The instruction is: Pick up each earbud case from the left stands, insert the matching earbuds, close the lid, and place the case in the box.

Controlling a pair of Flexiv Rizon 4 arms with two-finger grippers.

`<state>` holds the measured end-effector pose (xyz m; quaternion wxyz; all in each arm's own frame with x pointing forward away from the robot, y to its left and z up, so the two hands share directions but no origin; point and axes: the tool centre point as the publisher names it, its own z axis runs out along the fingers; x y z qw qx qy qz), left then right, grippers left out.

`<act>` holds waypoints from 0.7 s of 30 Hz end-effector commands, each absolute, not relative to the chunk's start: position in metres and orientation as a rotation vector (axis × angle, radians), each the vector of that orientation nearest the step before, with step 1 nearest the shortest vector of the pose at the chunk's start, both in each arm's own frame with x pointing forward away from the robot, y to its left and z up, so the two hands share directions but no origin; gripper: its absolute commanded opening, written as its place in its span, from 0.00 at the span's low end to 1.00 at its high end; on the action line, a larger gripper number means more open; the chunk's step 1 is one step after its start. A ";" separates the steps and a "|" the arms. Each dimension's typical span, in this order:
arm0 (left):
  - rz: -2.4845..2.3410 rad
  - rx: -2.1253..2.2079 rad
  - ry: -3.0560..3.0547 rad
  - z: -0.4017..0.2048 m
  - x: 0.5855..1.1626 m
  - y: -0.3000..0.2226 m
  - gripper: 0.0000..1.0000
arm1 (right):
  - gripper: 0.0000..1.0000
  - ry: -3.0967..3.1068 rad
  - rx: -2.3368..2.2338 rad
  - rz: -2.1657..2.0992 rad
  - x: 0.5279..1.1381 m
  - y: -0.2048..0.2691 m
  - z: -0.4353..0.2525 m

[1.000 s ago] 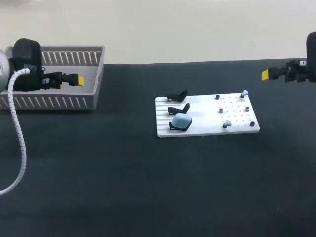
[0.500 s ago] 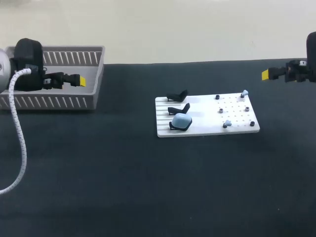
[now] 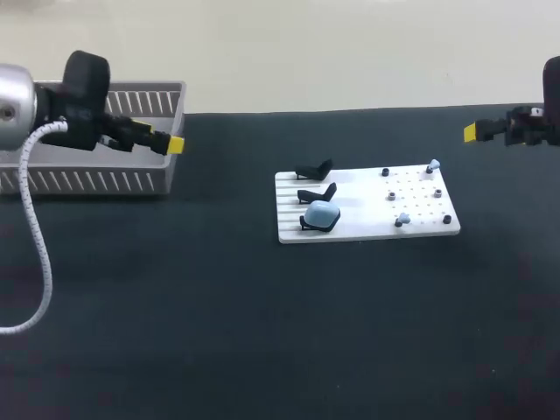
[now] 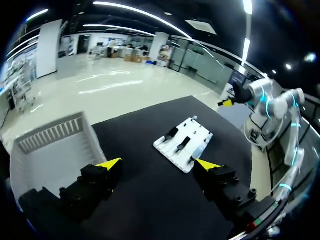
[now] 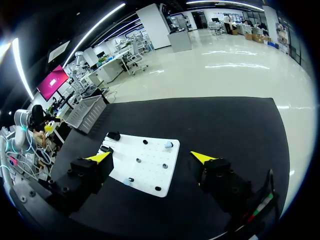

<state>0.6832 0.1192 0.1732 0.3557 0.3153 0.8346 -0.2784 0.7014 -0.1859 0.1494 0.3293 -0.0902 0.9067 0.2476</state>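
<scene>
Much room between left claw and board

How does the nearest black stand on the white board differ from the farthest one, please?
The nearest black stand carries a rounded light blue earbud case; the farthest black stand is empty. The nearest stand is mostly hidden under its case, while the farthest shows its whole upswept shape. Both are black and sit on the white board's ribbed left side.
</scene>
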 end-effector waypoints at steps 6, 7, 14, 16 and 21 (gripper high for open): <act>-1.018 1.495 1.741 0.166 0.676 0.101 1.00 | 1.00 2.372 -0.236 0.646 0.701 -0.186 0.150; -1.016 1.541 1.717 0.164 0.675 0.098 1.00 | 1.00 2.372 -0.236 0.646 0.701 -0.186 0.150; -1.029 1.623 1.687 0.163 0.674 0.094 1.00 | 1.00 2.372 -0.236 0.646 0.701 -0.186 0.150; -1.029 1.623 1.687 0.163 0.674 0.094 1.00 | 1.00 2.372 -0.236 0.646 0.701 -0.186 0.150; -1.029 1.623 1.687 0.163 0.674 0.094 1.00 | 1.00 2.372 -0.236 0.646 0.701 -0.186 0.150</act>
